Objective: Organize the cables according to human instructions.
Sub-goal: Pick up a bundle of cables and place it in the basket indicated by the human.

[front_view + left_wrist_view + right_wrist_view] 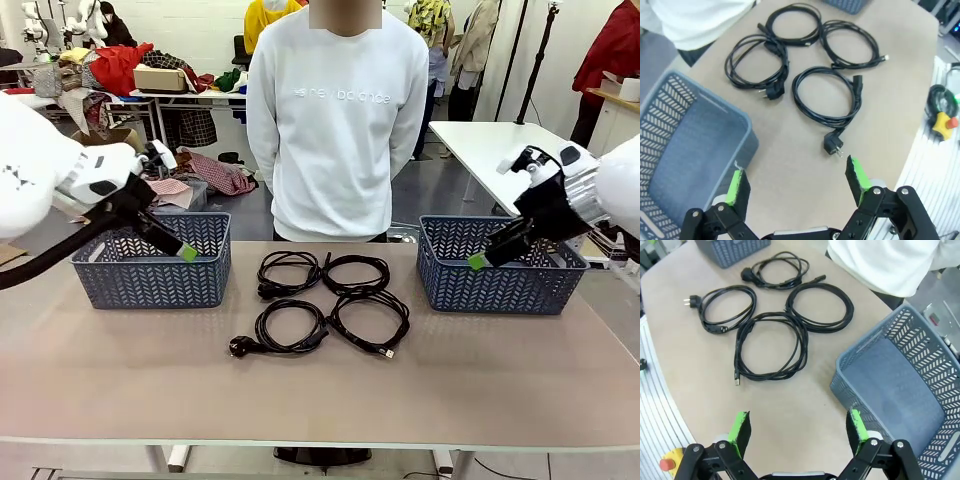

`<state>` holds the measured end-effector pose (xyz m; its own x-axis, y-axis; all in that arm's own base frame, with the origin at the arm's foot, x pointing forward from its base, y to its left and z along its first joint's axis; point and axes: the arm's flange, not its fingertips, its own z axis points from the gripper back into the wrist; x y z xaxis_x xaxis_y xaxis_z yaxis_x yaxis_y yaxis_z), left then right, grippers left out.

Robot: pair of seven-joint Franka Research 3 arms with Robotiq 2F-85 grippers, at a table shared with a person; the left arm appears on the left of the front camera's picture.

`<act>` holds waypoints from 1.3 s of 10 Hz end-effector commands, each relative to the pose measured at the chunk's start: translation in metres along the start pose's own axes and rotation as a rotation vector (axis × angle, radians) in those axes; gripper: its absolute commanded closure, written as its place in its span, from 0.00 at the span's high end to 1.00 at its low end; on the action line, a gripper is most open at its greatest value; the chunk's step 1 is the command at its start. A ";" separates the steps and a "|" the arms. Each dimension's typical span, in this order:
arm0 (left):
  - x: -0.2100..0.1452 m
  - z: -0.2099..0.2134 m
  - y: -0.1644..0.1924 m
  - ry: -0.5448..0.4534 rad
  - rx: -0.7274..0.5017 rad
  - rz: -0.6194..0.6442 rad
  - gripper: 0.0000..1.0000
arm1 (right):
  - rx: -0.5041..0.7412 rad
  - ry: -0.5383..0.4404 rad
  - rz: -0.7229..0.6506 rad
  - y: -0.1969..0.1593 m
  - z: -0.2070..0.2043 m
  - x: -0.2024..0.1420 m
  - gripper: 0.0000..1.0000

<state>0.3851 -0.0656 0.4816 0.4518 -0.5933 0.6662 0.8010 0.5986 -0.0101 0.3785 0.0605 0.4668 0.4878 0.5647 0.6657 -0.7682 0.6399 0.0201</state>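
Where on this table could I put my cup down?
The near strip of the table, in front of the cables, is bare. The left basket and right basket hold nothing. The middle, between the baskets, is crowded.

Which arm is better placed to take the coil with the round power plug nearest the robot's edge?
Left, probably. That coil lies left of centre, its plug pointing toward the left hand, open beside the left basket. The right hand, also open, would have to reach past the neighbouring coil.
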 end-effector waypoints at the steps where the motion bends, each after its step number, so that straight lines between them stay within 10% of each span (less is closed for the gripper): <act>1: 0.003 0.002 0.015 -0.015 -0.072 -0.013 1.00 | 0.053 -0.042 0.026 0.004 -0.006 -0.023 1.00; 13: 0.003 0.006 0.008 -0.010 -0.047 -0.001 1.00 | 0.016 -0.007 0.000 -0.003 0.000 -0.004 1.00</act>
<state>0.3890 -0.0613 0.4929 0.4655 -0.5888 0.6608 0.8061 0.5904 -0.0417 0.3760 0.0576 0.4663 0.4942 0.5638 0.6617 -0.7682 0.6396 0.0289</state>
